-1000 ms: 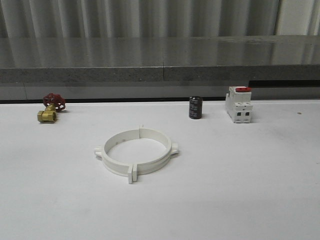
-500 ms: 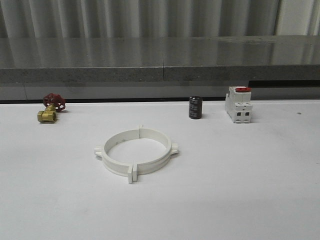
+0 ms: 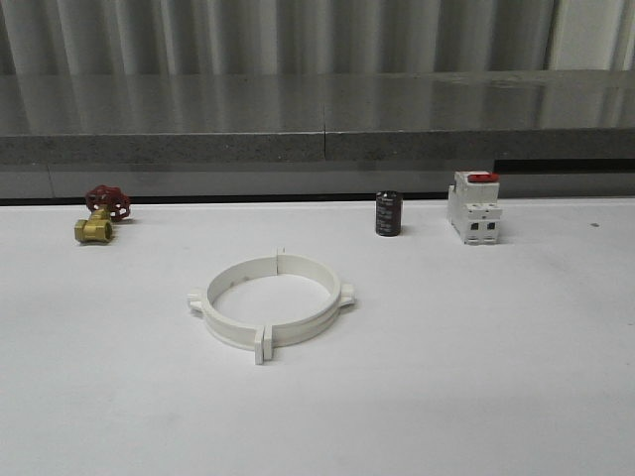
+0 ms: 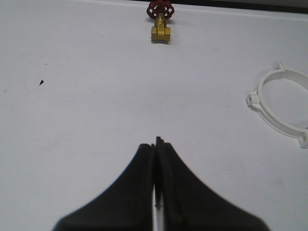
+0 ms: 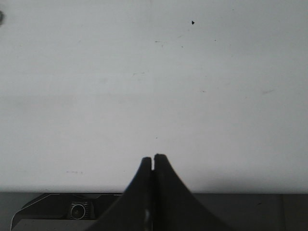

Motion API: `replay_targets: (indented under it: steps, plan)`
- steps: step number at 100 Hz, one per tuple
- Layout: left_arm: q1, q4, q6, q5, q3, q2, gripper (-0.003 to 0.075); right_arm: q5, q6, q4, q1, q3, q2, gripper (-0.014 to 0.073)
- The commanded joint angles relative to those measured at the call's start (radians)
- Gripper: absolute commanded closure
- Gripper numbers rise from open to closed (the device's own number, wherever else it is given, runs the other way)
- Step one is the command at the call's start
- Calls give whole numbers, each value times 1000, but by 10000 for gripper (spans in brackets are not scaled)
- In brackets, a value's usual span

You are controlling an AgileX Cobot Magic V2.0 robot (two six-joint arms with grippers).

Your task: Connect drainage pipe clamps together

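Observation:
The two white drainage pipe clamps lie flat in the middle of the white table, their ends meeting so that they form one wide ring with small tabs sticking out. Part of that ring shows in the left wrist view, well off to one side of my left gripper. The left gripper's black fingers are pressed together over bare table, holding nothing. My right gripper is also shut and empty, hanging over the table's near edge, far from the ring.
A brass valve with a red handwheel stands at the back left and appears in the left wrist view. A black cylinder and a white switch with a red top stand at the back right. A grey ledge runs behind the table.

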Motion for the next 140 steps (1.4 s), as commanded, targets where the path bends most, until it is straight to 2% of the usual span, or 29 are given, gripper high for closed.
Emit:
replay_targets:
  steps: [1, 12, 21, 33, 44, 59, 76, 101, 140]
  plan:
    - [2, -8, 4, -67, -29, 1, 741, -40, -9, -12, -7, -22, -2, 661]
    - [2, -8, 4, -67, -29, 1, 741, -48, -10, -28, -7, -16, -2, 662]
    - [2, -8, 4, -67, -29, 1, 741, -115, -24, -36, -22, 1, -25, 662]
    - [2, -8, 4, -67, -29, 1, 741, -328, -67, -31, -87, 65, -100, 662]
    - [2, -8, 4, -67, -29, 1, 741, -572, -177, 30, -160, 179, -198, 662]
    - [2, -8, 4, -67, -29, 1, 741, -757, -295, 141, -236, 358, -338, 662]
    - [2, -8, 4, -67, -29, 1, 741, -819, -298, 160, -245, 529, -521, 662]
    - [2, -8, 4, -67, -29, 1, 741, -866, -344, 232, -268, 673, -706, 662]
    - [2, -8, 4, -67, -29, 1, 741, -972, -394, 232, -302, 681, -705, 662]
